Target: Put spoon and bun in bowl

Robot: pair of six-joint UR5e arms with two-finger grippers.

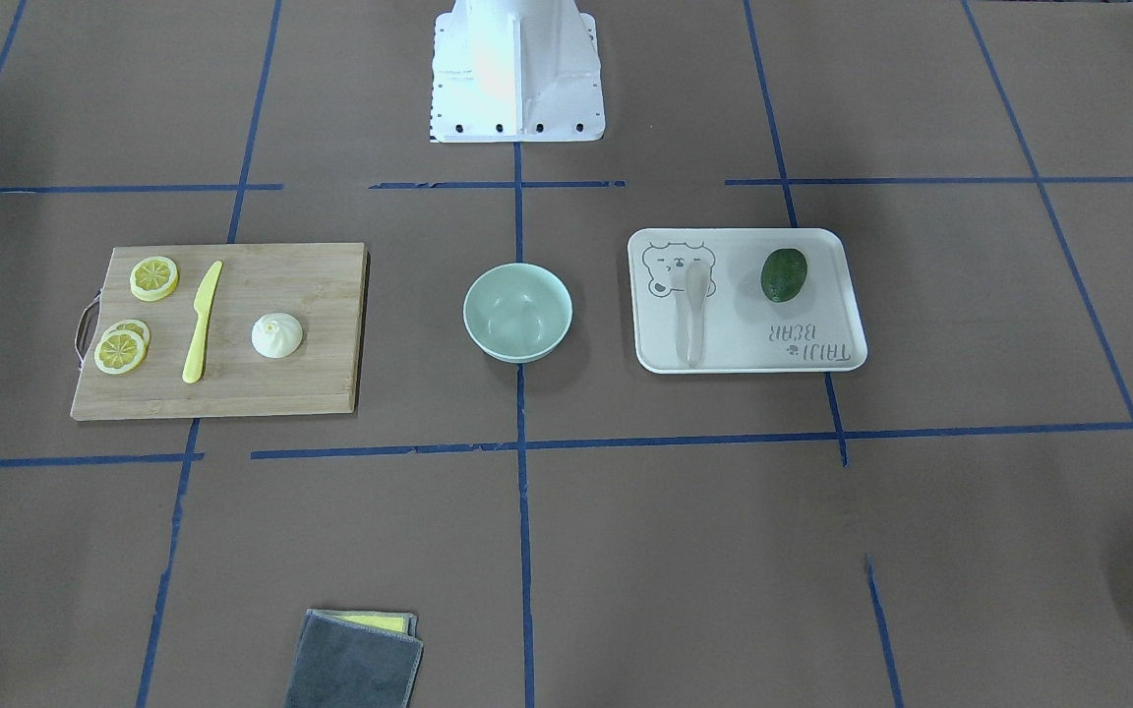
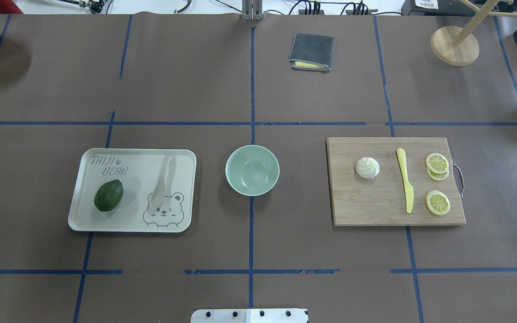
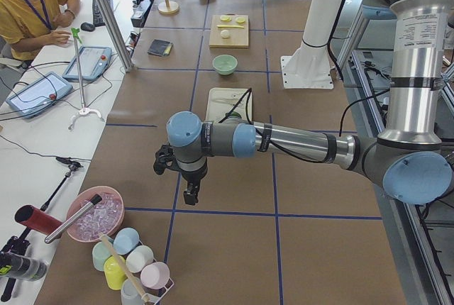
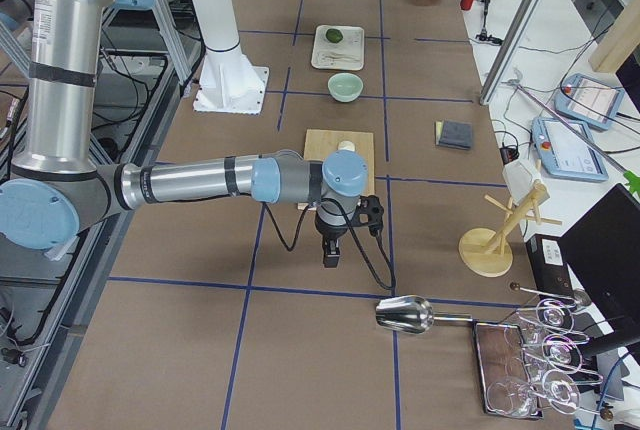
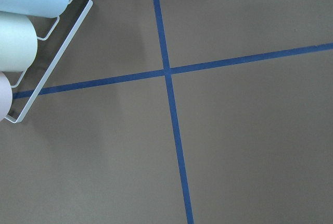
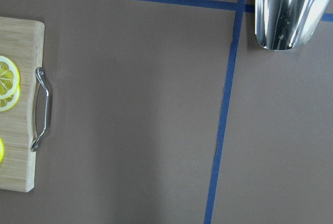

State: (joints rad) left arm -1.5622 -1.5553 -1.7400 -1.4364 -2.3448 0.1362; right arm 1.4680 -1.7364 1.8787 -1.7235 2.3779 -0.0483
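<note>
The mint-green bowl (image 2: 252, 170) stands empty at the table's middle. The beige spoon (image 2: 163, 181) lies on the white bear-print tray (image 2: 83, 211), to the bowl's left in the overhead view. The white bun (image 2: 367, 168) sits on the wooden cutting board (image 2: 366, 206), to the bowl's right. My left gripper (image 3: 190, 193) shows only in the exterior left view, over bare table well beyond the tray. My right gripper (image 4: 331, 252) shows only in the exterior right view, just past the board's handle end. I cannot tell whether either gripper is open or shut.
A dark green avocado (image 2: 108, 195) lies on the tray. A yellow knife (image 2: 405, 186) and lemon slices (image 2: 437, 163) lie on the board. A folded grey cloth (image 2: 311, 52) lies at the far side. A metal scoop (image 6: 286, 5) and a cup rack (image 5: 26, 31) lie at the table's ends.
</note>
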